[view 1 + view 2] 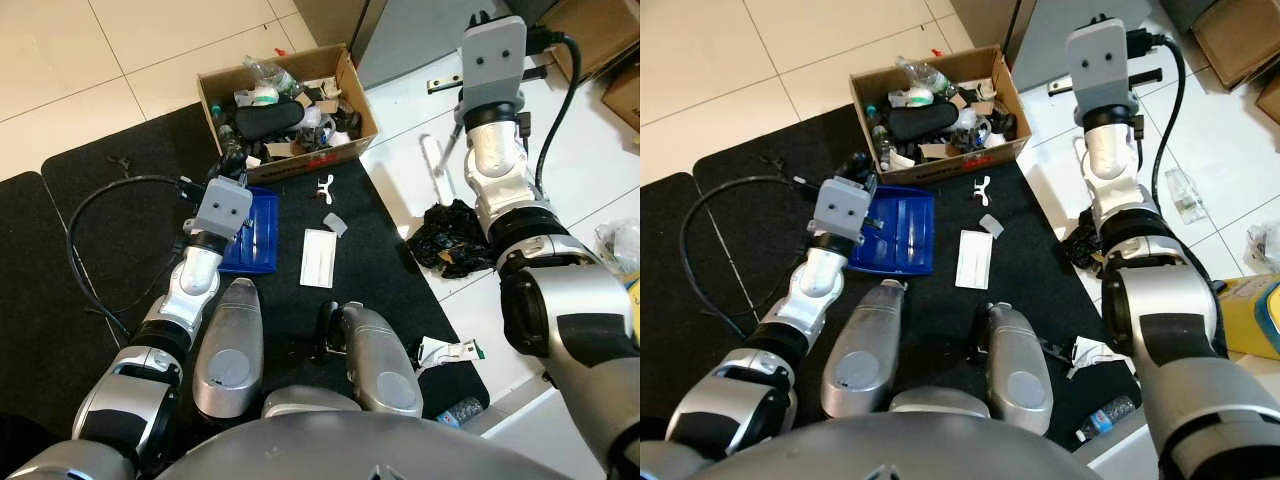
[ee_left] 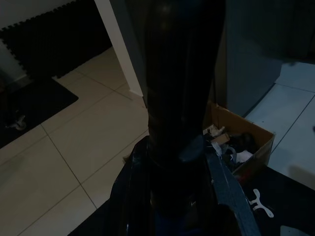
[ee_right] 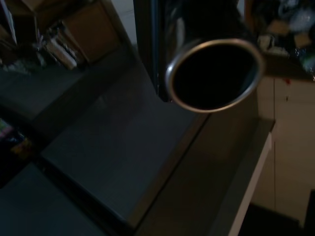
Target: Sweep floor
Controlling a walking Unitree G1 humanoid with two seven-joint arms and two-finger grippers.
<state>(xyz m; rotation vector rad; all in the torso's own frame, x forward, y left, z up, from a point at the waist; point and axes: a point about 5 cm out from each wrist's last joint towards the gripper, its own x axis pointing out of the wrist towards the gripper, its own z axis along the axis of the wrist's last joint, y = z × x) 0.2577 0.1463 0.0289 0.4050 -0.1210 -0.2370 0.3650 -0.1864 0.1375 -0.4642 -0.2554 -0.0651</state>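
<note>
My left gripper [image 1: 230, 165] is low over the black mat, shut on the dark upright handle [image 2: 179, 147] of a blue dustpan [image 1: 258, 235]. The pan lies flat on the mat in front of the cardboard box. My right arm is raised over the white tiles, and its gripper [image 1: 482, 18] is shut on a metal broom pole whose open tube end [image 3: 214, 73] shows in the right wrist view. The thin pole [image 1: 452, 142] runs down beside the forearm to a white head [image 1: 435, 162]. A white paper [image 1: 318, 257] and small white scraps [image 1: 325, 188] lie on the mat.
A cardboard box [image 1: 362, 128] full of rubbish stands at the mat's far edge. A crumpled black bag [image 1: 452, 238] lies on the tiles by the mat. A black cable [image 1: 100, 195] loops on the left. A wrapper [image 1: 447, 351] and a bottle [image 1: 460, 411] lie near my feet.
</note>
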